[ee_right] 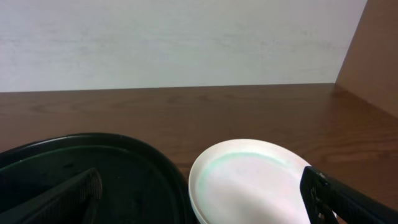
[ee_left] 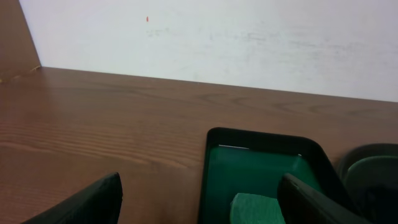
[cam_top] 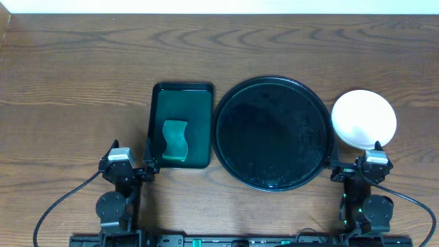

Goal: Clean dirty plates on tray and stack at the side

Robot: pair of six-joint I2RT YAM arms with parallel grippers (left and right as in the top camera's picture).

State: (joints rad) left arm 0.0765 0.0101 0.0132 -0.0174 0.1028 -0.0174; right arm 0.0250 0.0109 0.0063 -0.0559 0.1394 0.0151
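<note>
Black and glossy, the tray [cam_top: 273,103] sits at the middle of the wooden surface [cam_top: 68,82] with no plate on it. The plates [cam_top: 363,118] lie off its right side, on the surface, with their rim just beside the tray's rim. From above they read as one white disc. The right wrist view shows a second rim under the top one at the near left edge, but I cannot count the stack. No green smear shows on the top plate.

The right end effector [ee_right: 205,202] hangs at the near edge with its jaws spread wide and nothing between them. The plates lie directly on its far side, close by. The left end effector [ee_left: 202,202] is likewise wide open and empty, well apart from the plates across the whole tray, so the right arm is plainly the nearer one. The plates are round and offer no long axis to line up on.

The green sponge [cam_top: 175,140] rests in the small green tray [cam_top: 182,103], its long axis running near to far, just far and right of the left end effector.

Judging by this layout, the cleaning and stacking look complete.
</note>
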